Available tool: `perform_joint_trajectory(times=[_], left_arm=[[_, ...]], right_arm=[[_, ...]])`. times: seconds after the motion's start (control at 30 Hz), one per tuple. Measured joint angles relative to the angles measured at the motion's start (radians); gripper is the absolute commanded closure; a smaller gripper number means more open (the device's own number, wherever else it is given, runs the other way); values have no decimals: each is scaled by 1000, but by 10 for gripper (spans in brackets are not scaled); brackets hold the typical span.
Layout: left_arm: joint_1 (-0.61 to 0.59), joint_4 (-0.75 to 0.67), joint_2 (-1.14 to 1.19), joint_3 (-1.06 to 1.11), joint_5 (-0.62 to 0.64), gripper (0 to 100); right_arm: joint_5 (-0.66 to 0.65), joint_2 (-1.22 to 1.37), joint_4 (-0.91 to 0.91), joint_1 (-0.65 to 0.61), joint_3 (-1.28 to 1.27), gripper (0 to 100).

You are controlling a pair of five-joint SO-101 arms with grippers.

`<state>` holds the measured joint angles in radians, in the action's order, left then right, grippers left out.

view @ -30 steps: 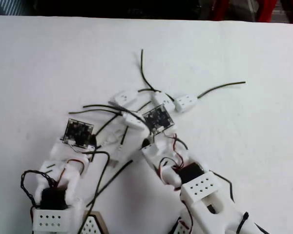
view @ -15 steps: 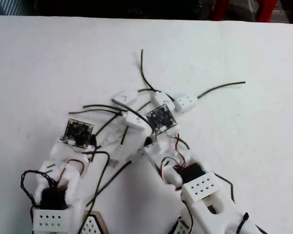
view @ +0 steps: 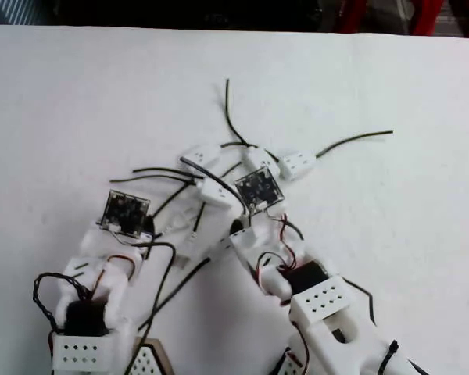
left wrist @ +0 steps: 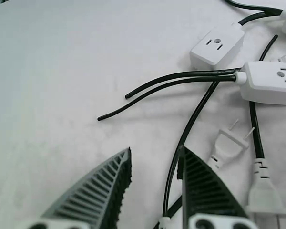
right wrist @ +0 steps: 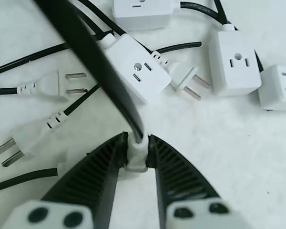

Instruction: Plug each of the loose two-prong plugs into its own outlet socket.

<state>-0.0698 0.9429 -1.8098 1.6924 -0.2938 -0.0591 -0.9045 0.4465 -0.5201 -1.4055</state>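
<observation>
High view: the table (view: 391,94) carries a tangle of white sockets and black cords. The central socket (view: 213,190) lies mid-cluster. The right arm (view: 320,301) ends just beside it, and the left arm (view: 94,266) ends near it on the other side. Three more sockets lie beyond the central socket (view: 199,156) (view: 259,160) (view: 297,164).

Left wrist view: the left gripper (left wrist: 155,174) has its fingers apart with nothing between them. A black cable (left wrist: 188,128) passes just beside one finger. Two loose plugs (left wrist: 227,144) (left wrist: 263,193) lie unplugged on the table between the gripper and the central socket (left wrist: 271,82). The second socket (left wrist: 217,45) lies just beyond the central one.

Right wrist view: the right gripper (right wrist: 136,139) has its fingers clamped on the held plug (right wrist: 136,160). The plug's black cord (right wrist: 86,52) rises across the central socket (right wrist: 138,67), which lies near the fingertips. One loose plug (right wrist: 188,78) lies just beside that socket with its prongs pointing away. Two others (right wrist: 47,87) (right wrist: 24,138) lie on its opposite side, none of them inserted. The remaining sockets (right wrist: 143,9) (right wrist: 233,62) (right wrist: 279,86) ring the central one.
</observation>
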Motion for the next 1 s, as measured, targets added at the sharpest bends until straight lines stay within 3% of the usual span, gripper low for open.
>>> perform_joint_trajectory(times=[0.8,1.0], left_arm=[[0,0,0,0,0,827],[0,0,0,5,0,827]], right_arm=[[6,-12,-6,-49,-20,981],[-101,-14,-9,-49,-48,981]])
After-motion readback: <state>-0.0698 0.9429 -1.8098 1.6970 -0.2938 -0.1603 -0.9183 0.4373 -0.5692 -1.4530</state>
